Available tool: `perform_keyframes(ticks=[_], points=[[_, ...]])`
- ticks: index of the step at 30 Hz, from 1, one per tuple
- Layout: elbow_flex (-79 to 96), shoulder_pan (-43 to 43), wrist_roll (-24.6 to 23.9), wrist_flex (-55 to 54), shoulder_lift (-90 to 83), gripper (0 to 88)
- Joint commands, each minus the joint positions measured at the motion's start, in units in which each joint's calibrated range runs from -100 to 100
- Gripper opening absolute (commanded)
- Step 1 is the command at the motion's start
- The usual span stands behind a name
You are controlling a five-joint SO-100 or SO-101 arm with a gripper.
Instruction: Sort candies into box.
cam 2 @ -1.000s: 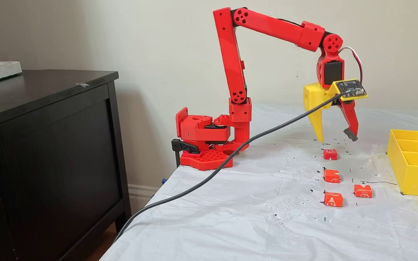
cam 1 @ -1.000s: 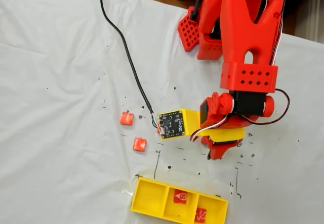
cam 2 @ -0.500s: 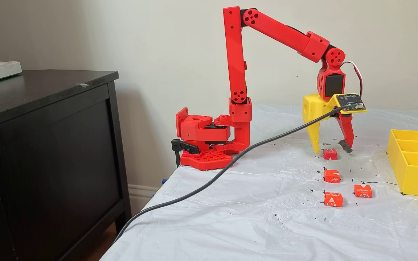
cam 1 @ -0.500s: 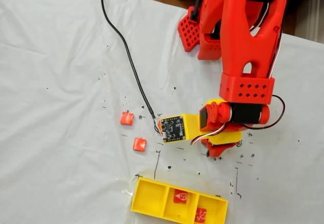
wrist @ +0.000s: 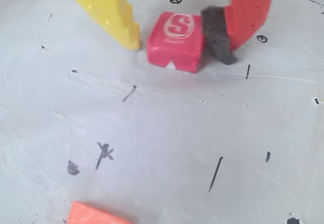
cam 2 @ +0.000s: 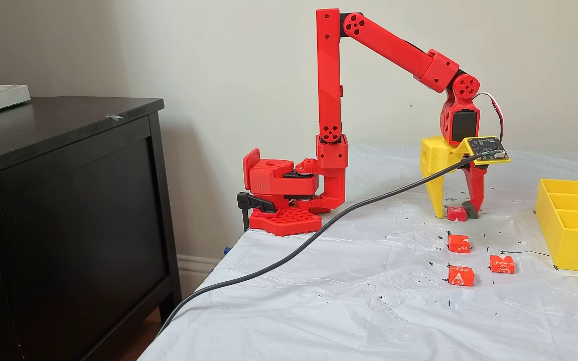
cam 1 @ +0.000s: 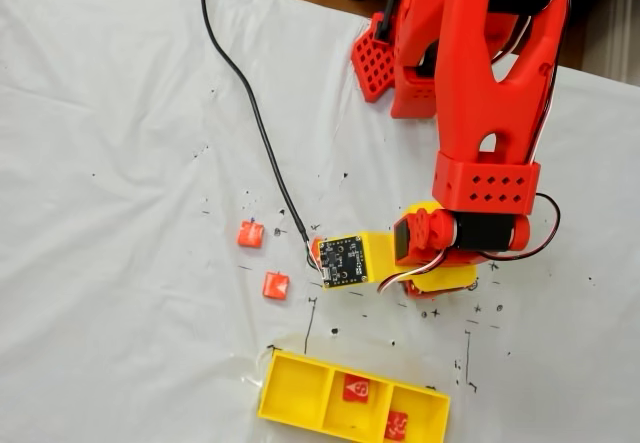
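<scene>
On my wrist feed a red candy with a white S lies on the sheet between the fingers: the grey pad of the red finger touches its side, the yellow finger stands just beside the other, so the gripper is closing narrowly around it, grip not certain. Three more candies lie near it, off to one side; the yellow box holds two candies in its middle and right compartments. The white sheet is wrinkled and ink-speckled. A dark cabinet stands beside the table against a pale wall. The arm rises upright, then slopes down, wrist vertical.
</scene>
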Motion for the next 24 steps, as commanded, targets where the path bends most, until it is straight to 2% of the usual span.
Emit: perform_keyframes(ticks=[1,8,14,24], points=[[-1.8,0.2,0.0,0.8,0.0,4.5],[-8.4,3.5,1.3,6.3,-8.2,0.9],[-22.3,10.8,2.3,11.5,-15.3,0.1],[-40.2,19.4,0.9,9.1,-1.8,0.1]])
